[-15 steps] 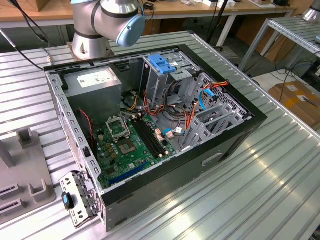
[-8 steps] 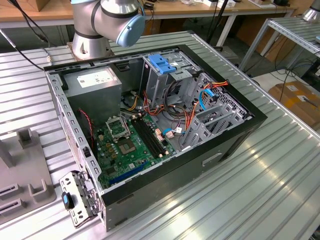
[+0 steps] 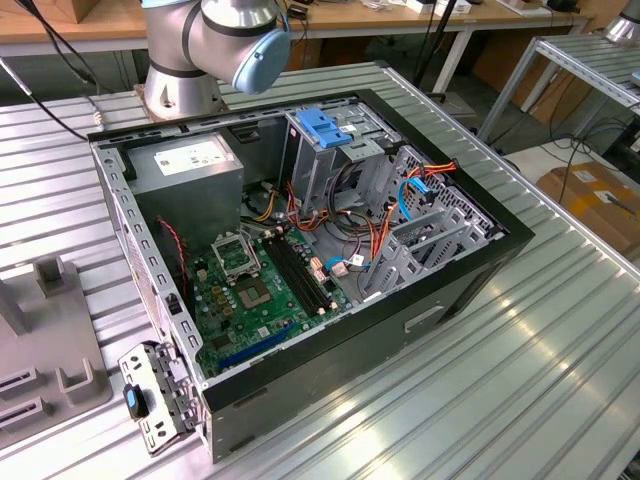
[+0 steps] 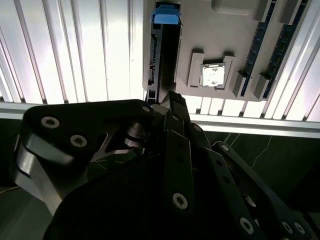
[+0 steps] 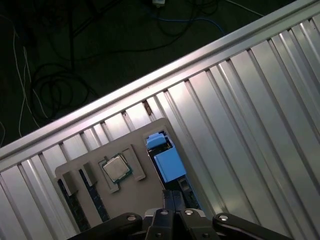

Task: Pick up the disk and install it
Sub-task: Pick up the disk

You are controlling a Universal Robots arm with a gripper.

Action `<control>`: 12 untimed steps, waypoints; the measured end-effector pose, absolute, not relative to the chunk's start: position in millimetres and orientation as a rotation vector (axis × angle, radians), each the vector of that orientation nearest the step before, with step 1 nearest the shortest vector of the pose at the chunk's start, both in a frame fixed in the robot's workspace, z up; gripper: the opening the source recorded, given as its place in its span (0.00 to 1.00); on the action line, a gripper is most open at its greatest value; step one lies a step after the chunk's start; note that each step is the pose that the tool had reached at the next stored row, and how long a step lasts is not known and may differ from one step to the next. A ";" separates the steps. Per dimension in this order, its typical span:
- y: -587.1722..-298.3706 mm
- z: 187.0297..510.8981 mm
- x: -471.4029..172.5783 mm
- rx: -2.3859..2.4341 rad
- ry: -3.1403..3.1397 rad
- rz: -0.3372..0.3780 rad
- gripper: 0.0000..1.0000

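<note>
The disk [image 4: 161, 55] stands on edge in a slot of a grey fixture plate [image 4: 200, 40], with a blue rail [image 4: 165, 16] at its far end. In the first wrist view the disk [image 5: 169, 164] shows its blue rail beside the plate [image 5: 135, 137]. My gripper [image 4: 171, 98] hangs above the disk's near end, apart from it, with the jaws shut and nothing between them. In the first wrist view the gripper [image 5: 172, 200] sits over the same end of the disk.
The plate also carries a processor chip [image 4: 212, 75] and memory sticks [image 4: 257, 45]. It lies near the ribbed metal table's edge [image 5: 150, 82], with dark floor and cables beyond. An open computer case [image 3: 300, 250] holds a drive cage with a blue latch [image 3: 322, 125] and a grey power supply [image 3: 190, 165].
</note>
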State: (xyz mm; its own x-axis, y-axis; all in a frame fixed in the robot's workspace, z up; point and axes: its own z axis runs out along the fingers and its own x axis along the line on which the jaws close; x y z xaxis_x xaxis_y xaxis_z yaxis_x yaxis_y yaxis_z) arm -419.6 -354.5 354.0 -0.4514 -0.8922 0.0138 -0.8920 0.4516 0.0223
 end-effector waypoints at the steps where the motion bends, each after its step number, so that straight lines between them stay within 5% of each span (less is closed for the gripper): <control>1: -354.5 354.0 -419.6 1.633 -2.656 -0.018 0.11; 12: -354.5 354.0 -419.6 1.646 -2.648 -0.018 0.11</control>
